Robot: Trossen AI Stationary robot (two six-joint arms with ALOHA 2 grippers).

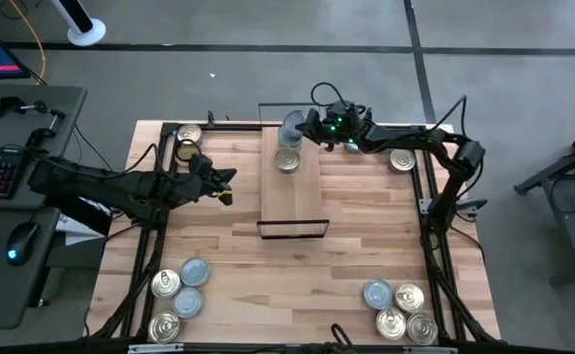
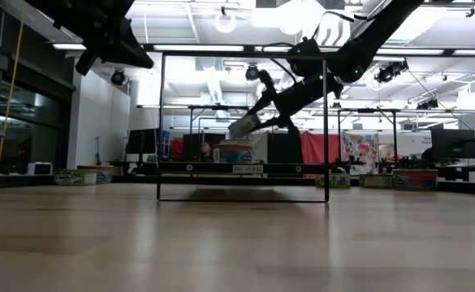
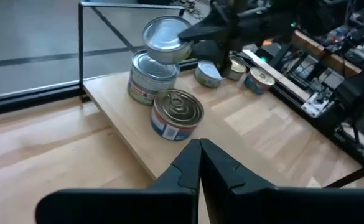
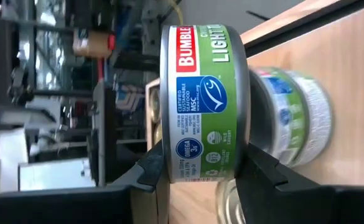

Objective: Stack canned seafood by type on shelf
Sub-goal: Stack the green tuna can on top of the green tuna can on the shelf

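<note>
The task is at an early stage: the narrow light-wood shelf plank with black wire end frames (image 1: 292,192) carries one silver-topped tin stack (image 3: 152,76) and one gold-topped flat tin (image 3: 177,113) at its far end, while clusters of tins remain on the tabletop (image 1: 366,246) corners. The right hand (image 4: 206,171) grips a flat round green-labelled tin (image 4: 203,102) just above that stack; the left hand (image 3: 200,155), closed and empty, waits beside the shelf.

One shelf (image 1: 292,202). Seventeen tins (image 1: 195,272) show across the views: two at the tabletop's far-left corner, four at its near-left corner, four at its near-right corner, three by its far-right edge, three standing on the shelf, and one tin (image 3: 164,38) raised just above them.
</note>
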